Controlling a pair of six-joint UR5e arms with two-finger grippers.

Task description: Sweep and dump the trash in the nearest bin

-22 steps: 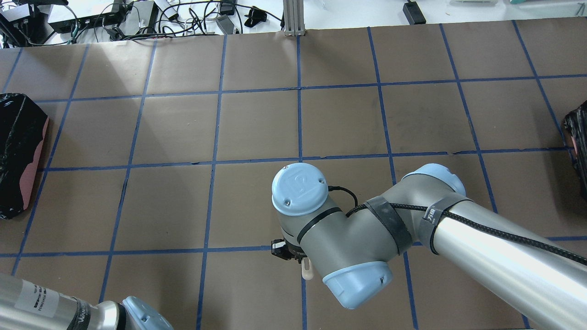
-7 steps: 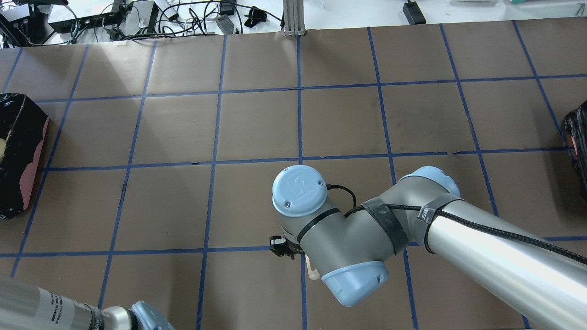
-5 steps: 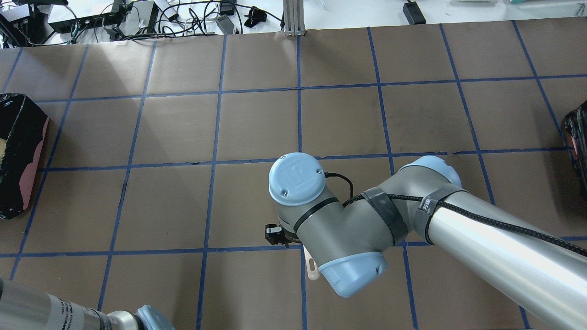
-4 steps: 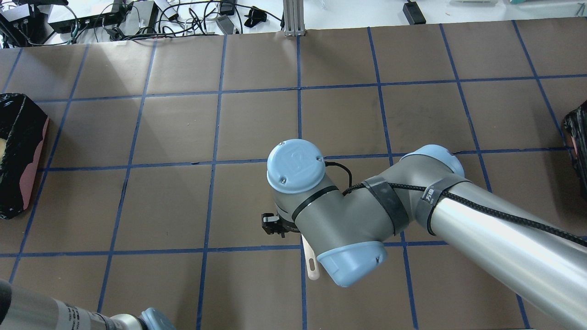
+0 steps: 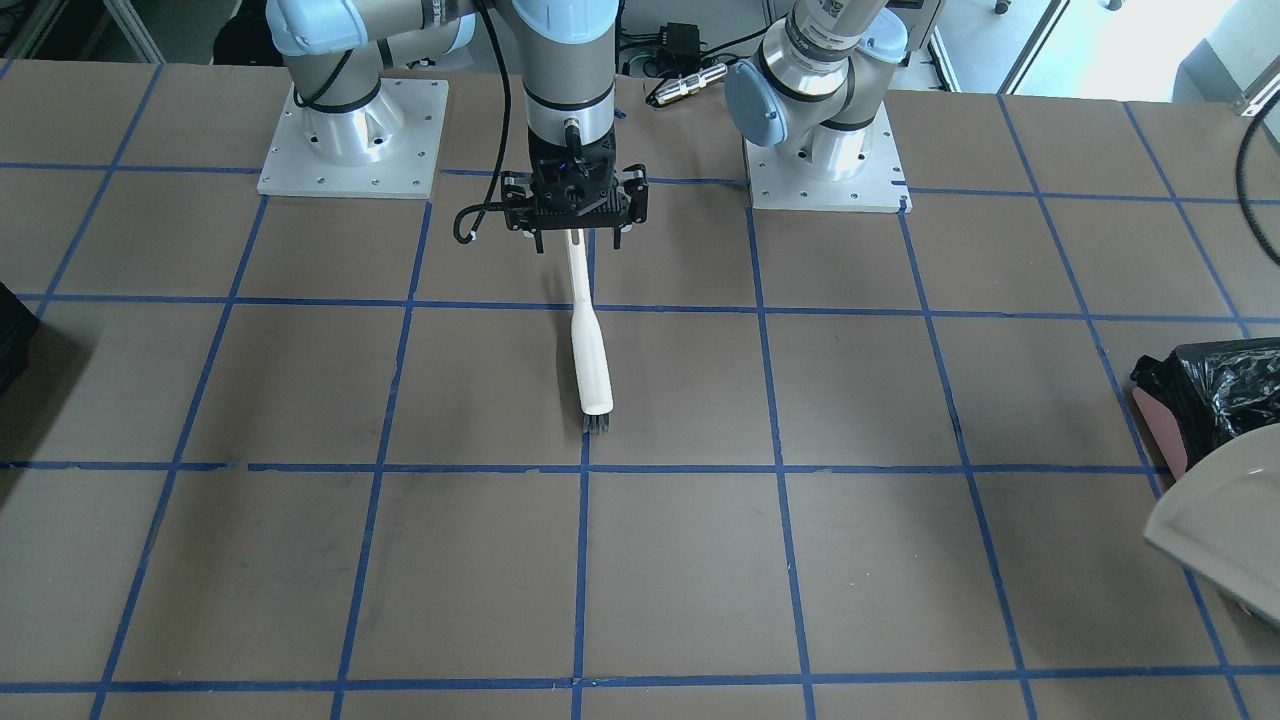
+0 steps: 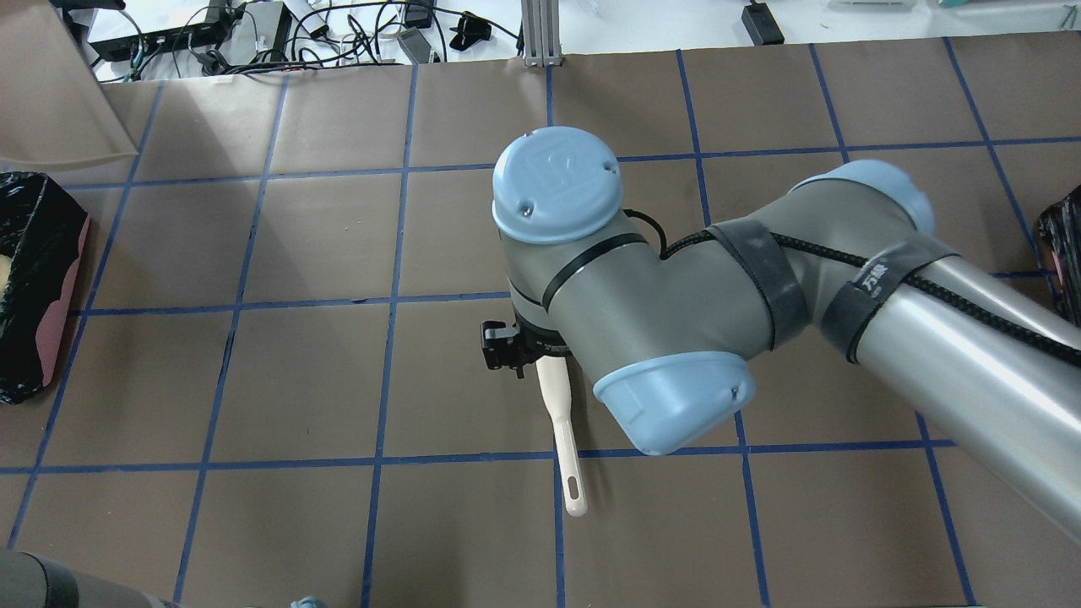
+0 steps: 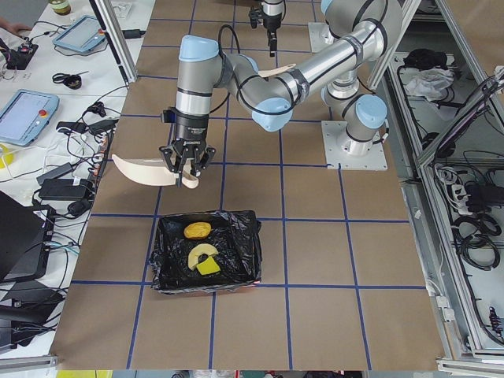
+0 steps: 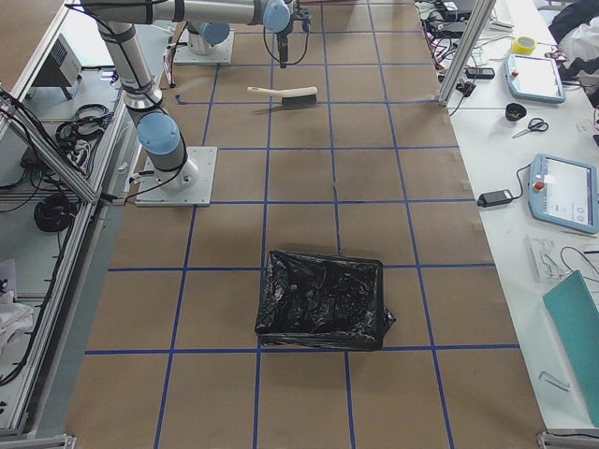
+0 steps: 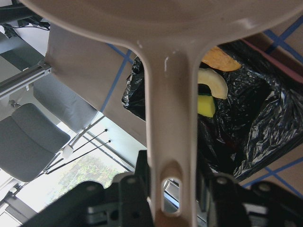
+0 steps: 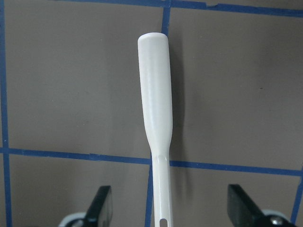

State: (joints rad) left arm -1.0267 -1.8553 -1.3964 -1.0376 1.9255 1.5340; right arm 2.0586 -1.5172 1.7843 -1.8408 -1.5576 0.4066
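Dump looks done: trash (image 7: 202,253) sits in the bin (image 7: 250,250), just below and beside left tool (image 7: 187,168), which grips the dustpan (image 7: 142,170) handle. Right tool (image 5: 577,236) wide, above the brush (image 5: 593,372) lying on the table (image 5: 860,560). Next, I'd guess: set dustpan down clear of the bin. Exterior left shows all three pieces; overhead catches only the bin's edge.

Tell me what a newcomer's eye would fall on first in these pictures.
Probably the black-lined bin at the robot's left end of the table, with three pieces of trash lying inside it, and the left gripper holding the white dustpan in the air near it. Next, the white brush lying flat near the table's middle, under the open right gripper.
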